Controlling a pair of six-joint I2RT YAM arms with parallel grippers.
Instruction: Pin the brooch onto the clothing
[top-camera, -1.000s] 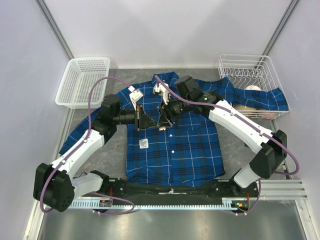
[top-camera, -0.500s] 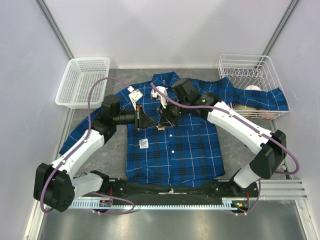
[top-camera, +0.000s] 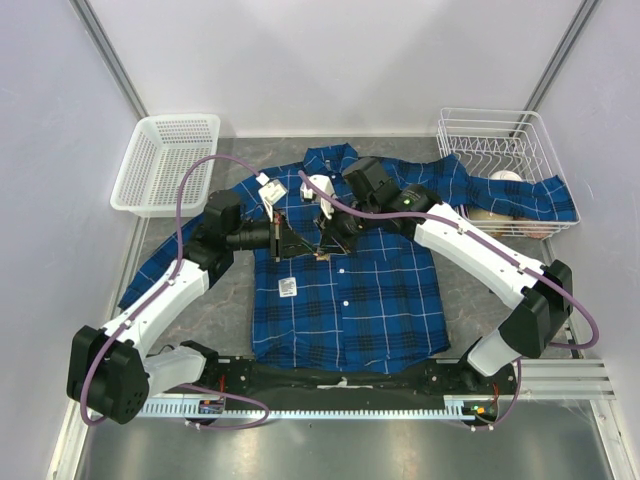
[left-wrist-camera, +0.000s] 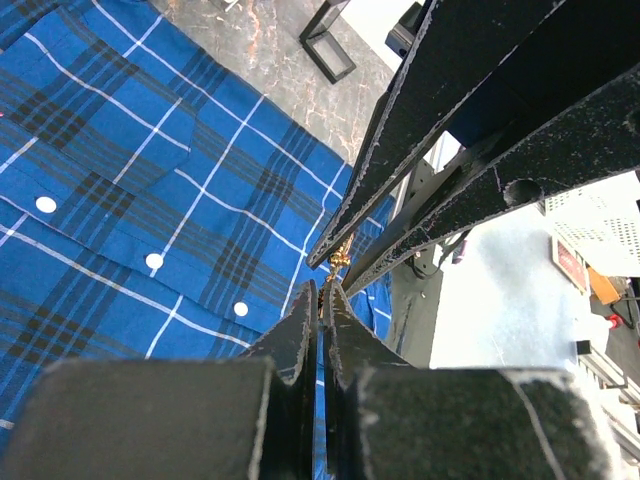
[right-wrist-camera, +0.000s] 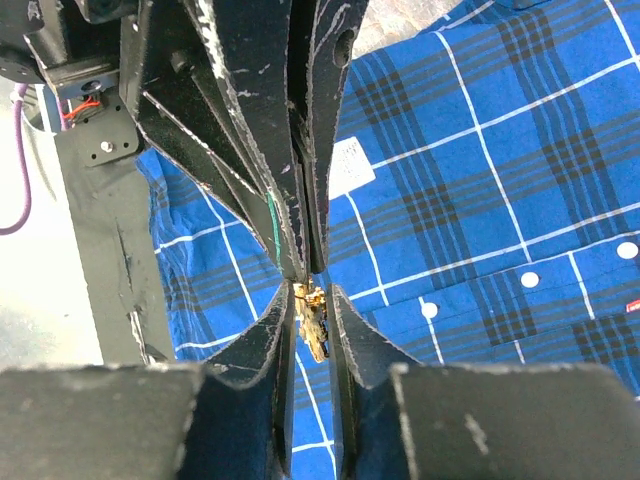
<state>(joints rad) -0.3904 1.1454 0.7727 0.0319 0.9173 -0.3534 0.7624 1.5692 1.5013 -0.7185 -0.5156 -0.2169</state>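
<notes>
brooch (right-wrist-camera: 312, 328): tiny gold piece over the chest of the shirt (top-camera: 340, 300), between both grippers' tips | left gripper (left-wrist-camera: 322, 300): fingers pressed nearly together on its thin end | right gripper (right-wrist-camera: 310, 305): fingers narrowly pinching its body | handling: probably light, rigid, slippery, twist-prone; grip flat faces, leave pin free

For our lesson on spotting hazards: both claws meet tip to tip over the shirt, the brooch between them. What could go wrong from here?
1. The tiny brooch sits pinched where the right claw and left claw meet; a slip would likely drop it onto the plaid shirt, where it would be hard to spot.
2. The tips crowd closely, so they may clash or bend the brooch.
</notes>
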